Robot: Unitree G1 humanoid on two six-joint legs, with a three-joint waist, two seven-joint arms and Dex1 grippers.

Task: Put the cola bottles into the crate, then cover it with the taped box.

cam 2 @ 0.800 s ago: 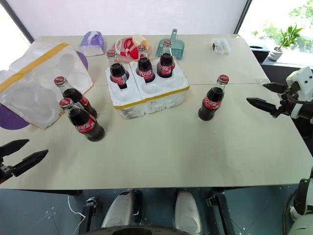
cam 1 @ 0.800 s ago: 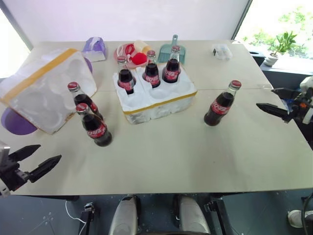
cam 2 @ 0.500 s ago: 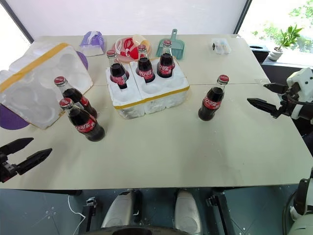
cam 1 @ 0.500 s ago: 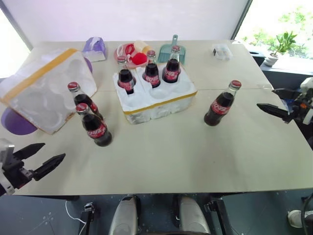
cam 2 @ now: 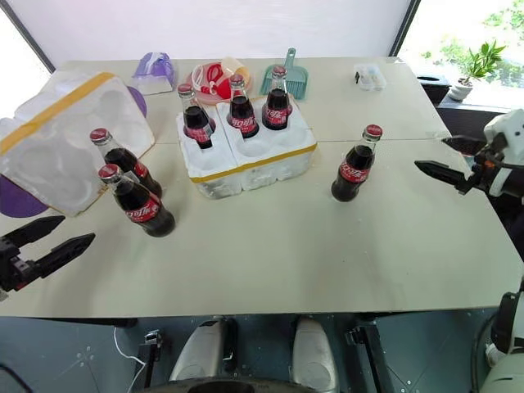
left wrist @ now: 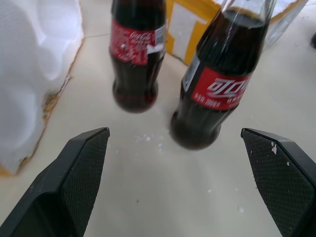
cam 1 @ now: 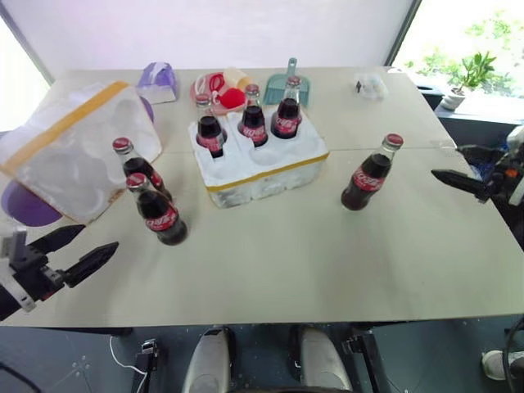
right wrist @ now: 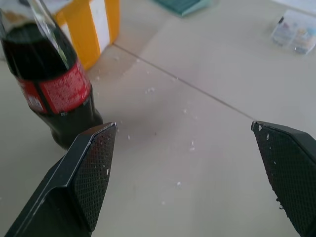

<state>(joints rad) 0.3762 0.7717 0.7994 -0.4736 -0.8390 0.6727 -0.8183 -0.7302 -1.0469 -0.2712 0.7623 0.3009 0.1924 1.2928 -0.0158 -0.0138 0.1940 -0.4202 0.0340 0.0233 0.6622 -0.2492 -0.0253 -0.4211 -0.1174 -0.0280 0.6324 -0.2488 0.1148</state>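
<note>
Cola bottles (cam 1: pixel 155 213) you still need stand upright as a pair beside the taped box (cam 1: pixel 70 147), just ahead of your spread, empty left gripper (cam 1: pixel 70 254), the nearer arm.

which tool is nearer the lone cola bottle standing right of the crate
Right. The right tool sits open just off that lone cola bottle, to its right. The left tool is far across the table, near the two bottles left of the crate.
</note>
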